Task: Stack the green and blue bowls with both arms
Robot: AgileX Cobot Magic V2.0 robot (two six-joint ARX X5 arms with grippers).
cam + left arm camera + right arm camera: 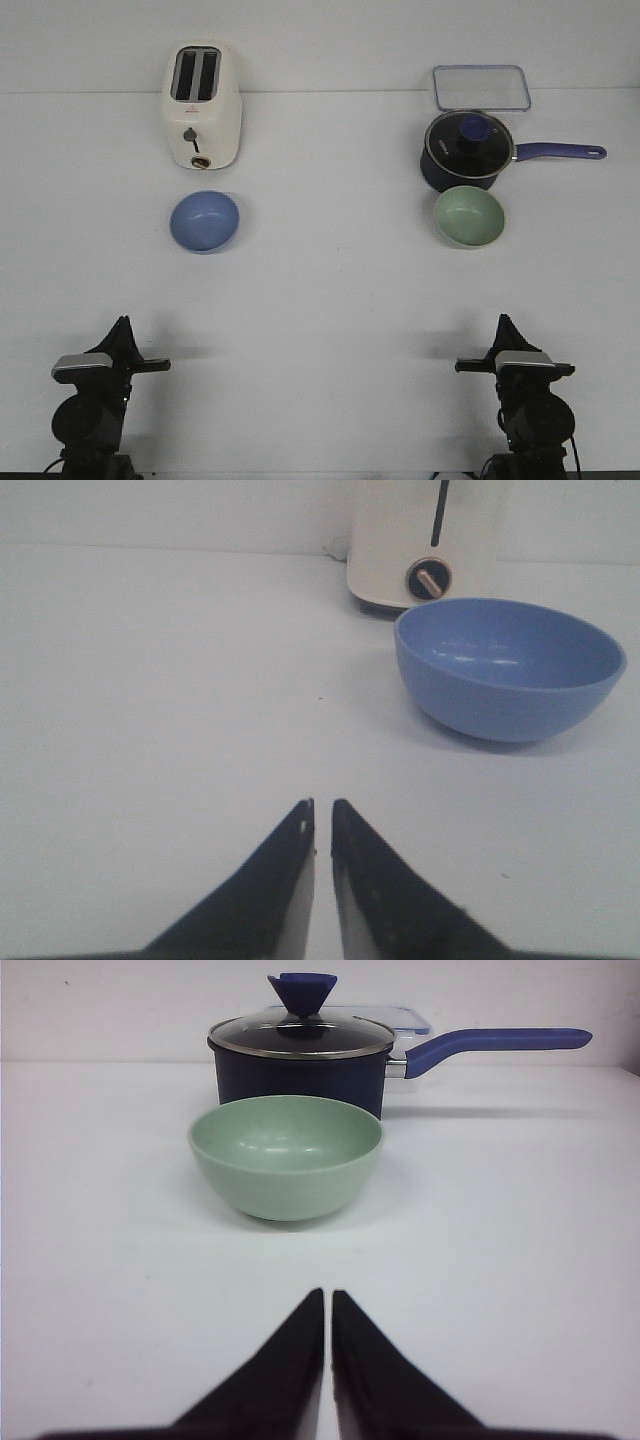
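Note:
The periwinkle blue bowl [205, 221] stands upright on the white table at the left, just in front of the toaster; it also shows in the left wrist view [510, 668]. The sage green bowl [469, 216] stands upright at the right, in front of the saucepan; it also shows in the right wrist view [286, 1156]. My left gripper [122, 322] rests near the table's front left, shut and empty [322, 804]. My right gripper [503, 320] rests near the front right, shut and empty [328, 1293]. Each gripper is well short of its bowl.
A cream toaster [202, 105] stands at the back left. A dark blue saucepan with glass lid [468, 150] stands right behind the green bowl, its handle pointing right. A clear lidded container [481, 87] lies behind the saucepan.

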